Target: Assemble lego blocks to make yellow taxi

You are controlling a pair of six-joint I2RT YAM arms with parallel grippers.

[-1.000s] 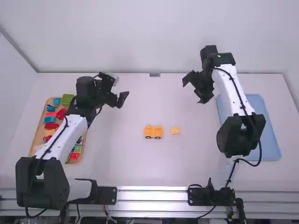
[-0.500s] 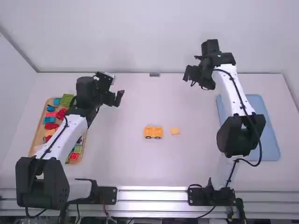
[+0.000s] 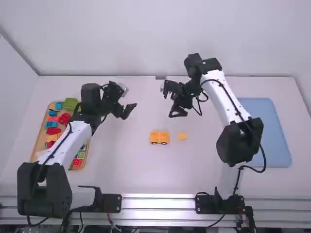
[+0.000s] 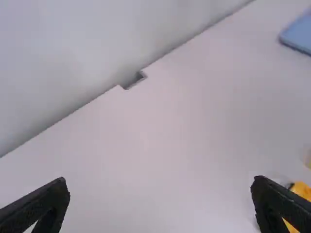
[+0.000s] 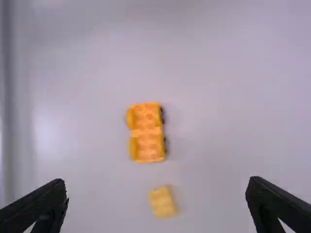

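Probably next: pick yellow block (image 3: 182,136).
Right gripper (image 5: 157,181) open, empty, beyond taxi base (image 3: 159,138); left gripper (image 4: 159,180) open, empty, beyond-left of base. Block sits just right of base: square up, pinch low, keep top clear.

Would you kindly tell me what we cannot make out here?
- Part of the tray: high view, behind the left arm.
- Part of the mat: high view, behind the right arm.
- Part of the car: left wrist view, behind the left tool and past the edge.
- Most of the block: left wrist view, past the edge.
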